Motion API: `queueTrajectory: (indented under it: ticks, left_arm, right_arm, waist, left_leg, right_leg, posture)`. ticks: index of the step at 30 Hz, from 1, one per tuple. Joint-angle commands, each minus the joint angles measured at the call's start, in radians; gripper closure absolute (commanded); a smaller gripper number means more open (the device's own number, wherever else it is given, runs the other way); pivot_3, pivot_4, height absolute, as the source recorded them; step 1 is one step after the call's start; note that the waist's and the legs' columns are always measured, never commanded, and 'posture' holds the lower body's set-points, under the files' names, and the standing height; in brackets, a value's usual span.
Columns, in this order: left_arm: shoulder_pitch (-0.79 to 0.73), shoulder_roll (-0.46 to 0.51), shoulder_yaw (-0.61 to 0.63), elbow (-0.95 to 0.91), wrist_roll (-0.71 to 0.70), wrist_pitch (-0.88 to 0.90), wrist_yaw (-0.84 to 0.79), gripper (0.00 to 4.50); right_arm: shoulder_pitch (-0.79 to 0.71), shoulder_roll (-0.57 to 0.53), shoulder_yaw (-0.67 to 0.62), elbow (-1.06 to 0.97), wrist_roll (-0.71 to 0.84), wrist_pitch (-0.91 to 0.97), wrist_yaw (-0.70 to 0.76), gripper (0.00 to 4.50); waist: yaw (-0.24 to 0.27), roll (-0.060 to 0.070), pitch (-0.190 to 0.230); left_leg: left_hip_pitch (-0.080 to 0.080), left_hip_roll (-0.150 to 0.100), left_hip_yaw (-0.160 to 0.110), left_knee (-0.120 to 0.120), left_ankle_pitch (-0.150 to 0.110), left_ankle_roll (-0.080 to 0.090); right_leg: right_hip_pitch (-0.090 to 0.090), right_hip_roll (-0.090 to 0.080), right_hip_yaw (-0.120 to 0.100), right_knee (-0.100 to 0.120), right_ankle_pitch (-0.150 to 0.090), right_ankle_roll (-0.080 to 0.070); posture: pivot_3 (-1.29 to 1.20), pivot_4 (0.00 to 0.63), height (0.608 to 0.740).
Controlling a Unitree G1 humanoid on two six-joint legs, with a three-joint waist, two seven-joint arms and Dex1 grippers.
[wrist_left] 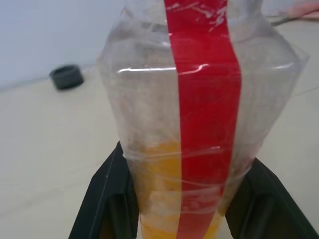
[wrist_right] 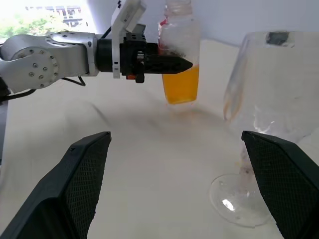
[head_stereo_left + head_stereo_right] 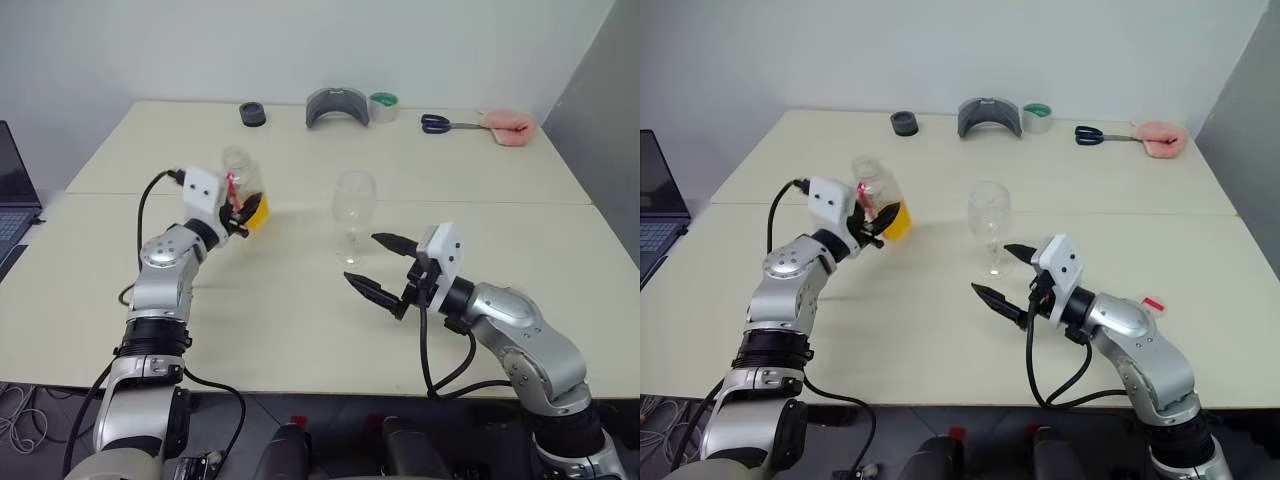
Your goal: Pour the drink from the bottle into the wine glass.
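Left gripper (image 2: 172, 62) clamped on the bottle (image 3: 243, 187), lifted off the table (image 3: 300, 330); drink (image 2: 182, 87) low inside; wine glass (image 3: 354, 212) to its right, empty; right gripper (image 3: 385, 266) spread beside the stem; I judge pouring not yet begun.

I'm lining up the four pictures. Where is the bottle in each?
Left eye: bottle, left of centre, in the left claw.
Right eye, left of centre.
Left wrist, centre, close up.
Right wrist, top centre.
Shared landmark: wine glass beside it.
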Motion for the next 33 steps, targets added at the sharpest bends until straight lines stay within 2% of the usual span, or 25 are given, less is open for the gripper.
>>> queueTrajectory:
  ticks: [1,9,14,19,25,33]
  left_arm:
    - [-0.038,0.022,-0.060,-0.122,0.073,-0.082,-0.013,2.74]
    - [-0.132,0.061,-0.157,-0.029,0.238,-0.301,0.002,2.74]
    - [-0.214,0.074,-0.210,0.100,0.329,-0.460,0.019,2.74]
    - [-0.288,0.068,-0.242,0.218,0.394,-0.571,0.055,2.74]
    - [-0.365,0.057,-0.279,0.333,0.477,-0.673,0.122,2.74]
    - [-0.445,0.069,-0.320,0.448,0.586,-0.762,0.232,2.74]
  right_arm:
    - [-0.010,-0.006,-0.059,-0.048,0.018,0.002,-0.035,0.00]
    - [-0.017,0.017,-0.062,-0.015,-0.068,-0.130,-0.082,0.00]
    - [-0.026,0.000,-0.090,0.022,-0.016,-0.134,-0.026,0.00]
    - [-0.025,-0.047,-0.152,0.028,0.038,-0.143,0.031,0.00]
    - [-0.026,-0.184,-0.254,0.029,0.129,-0.100,0.131,0.00]
    - [-0.031,-0.247,-0.301,0.030,0.194,-0.049,0.135,0.00]
  waist:
    - [0.000,0.000,0.000]
    - [-0.004,0.000,0.000]
    - [-0.003,0.000,0.000]
    - [-0.002,-0.001,0.001]
    - [-0.002,-0.002,0.003]
    - [-0.003,-0.002,0.003]
  left_leg:
    - [0.000,0.000,0.000,0.000,0.000,0.000]
    - [0.001,0.000,0.001,0.000,0.000,0.001]
    - [0.000,0.000,0.002,0.000,0.000,0.001]
    - [-0.001,-0.001,0.001,0.000,0.000,0.001]
    - [-0.001,-0.001,0.002,0.001,0.000,0.001]
    - [-0.001,-0.001,0.002,0.001,0.000,0.001]
  right_leg:
    - [0.000,0.000,0.000,0.000,0.000,0.000]
    - [-0.001,0.002,0.000,0.001,0.000,0.000]
    - [-0.001,0.002,0.001,0.001,0.000,0.000]
    - [-0.001,0.002,0.000,0.001,0.000,0.000]
    - [-0.001,0.002,0.000,0.002,0.000,0.000]
    - [-0.001,0.002,0.000,0.003,0.000,0.000]
  posture:
    - [0.00,0.150,0.740]
    - [0.00,0.150,0.740]
    - [0.00,0.150,0.740]
    - [0.00,0.150,0.740]
    - [0.00,0.150,0.740]
    - [0.00,0.150,0.740]
